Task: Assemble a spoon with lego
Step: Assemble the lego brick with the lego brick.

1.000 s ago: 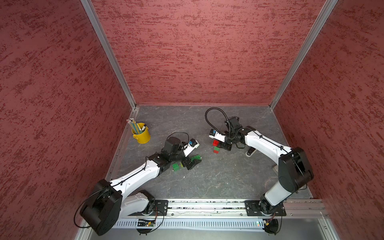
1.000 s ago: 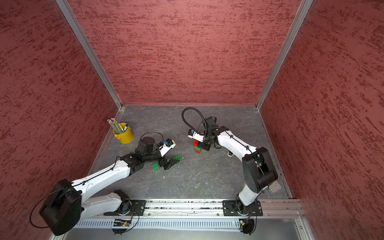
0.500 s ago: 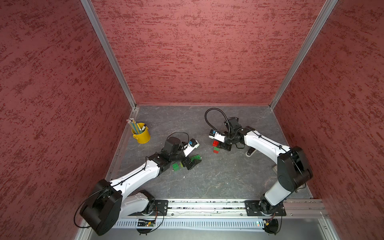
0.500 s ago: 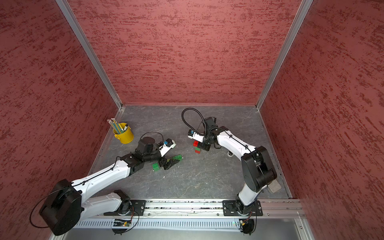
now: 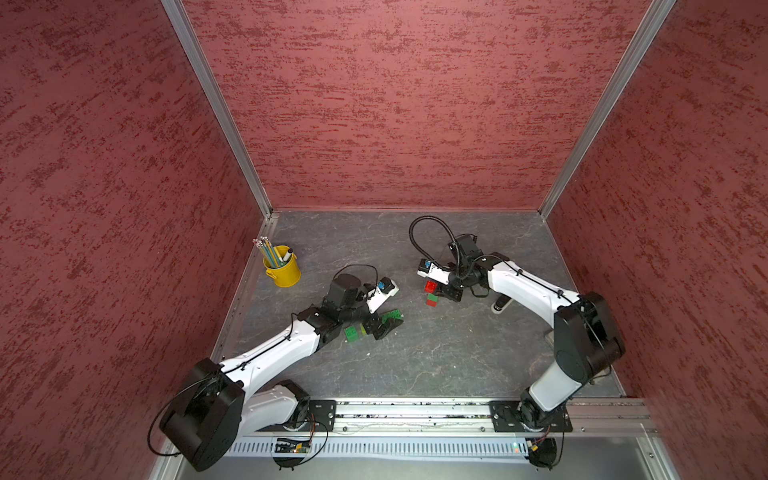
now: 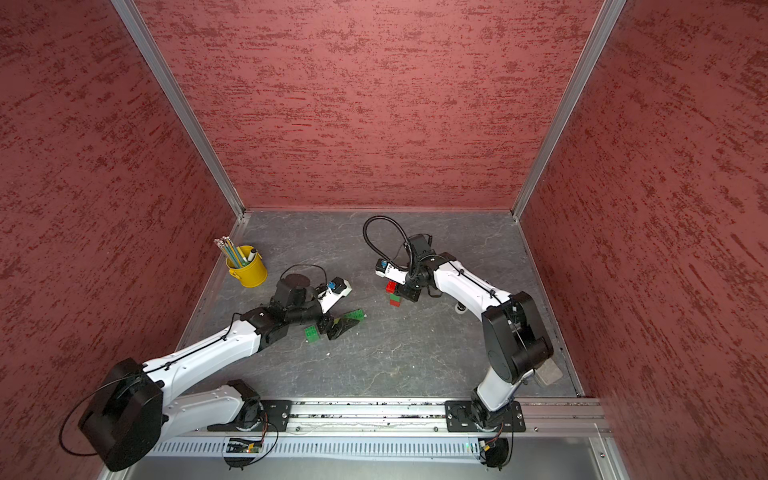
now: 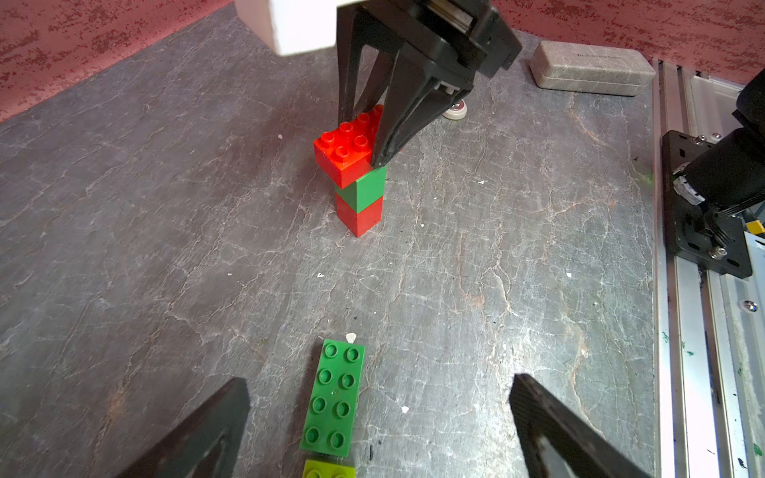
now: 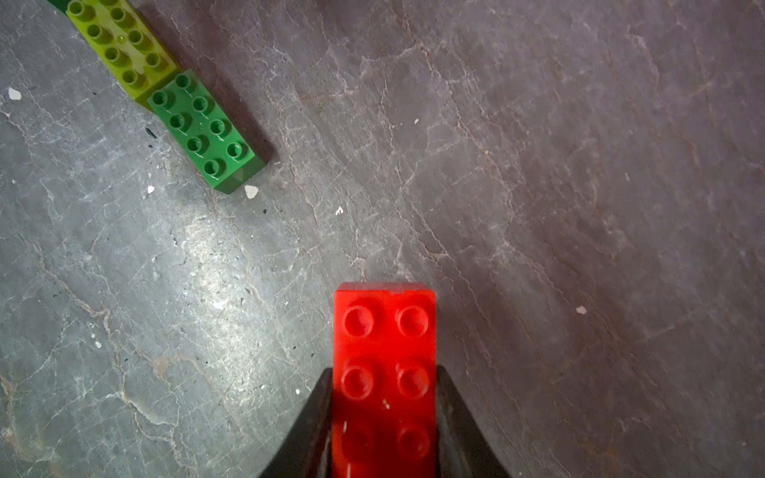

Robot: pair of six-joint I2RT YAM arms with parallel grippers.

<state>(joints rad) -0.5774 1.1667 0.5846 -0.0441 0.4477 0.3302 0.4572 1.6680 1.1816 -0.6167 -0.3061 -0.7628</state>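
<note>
Either side of the table's (image 5: 436, 353) open middle, right gripper (image 8: 385, 422) pinches a red brick (image 8: 385, 331), left gripper (image 7: 378, 383) stands spread; case (image 7: 592, 68) lettering illegible.

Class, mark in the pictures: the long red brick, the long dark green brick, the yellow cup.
long red brick (image 8: 385, 331): right wrist view, studded top face.
long dark green brick (image 7: 333, 397): left wrist view, studded top.
yellow cup (image 5: 286, 275): in a top view, outer wall.

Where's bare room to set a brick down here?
Free: the slate between the loose green bricks and the front rail, and the strip along the back wall. Crowded: around the loose bricks and the red-green stack in the right gripper.
</note>
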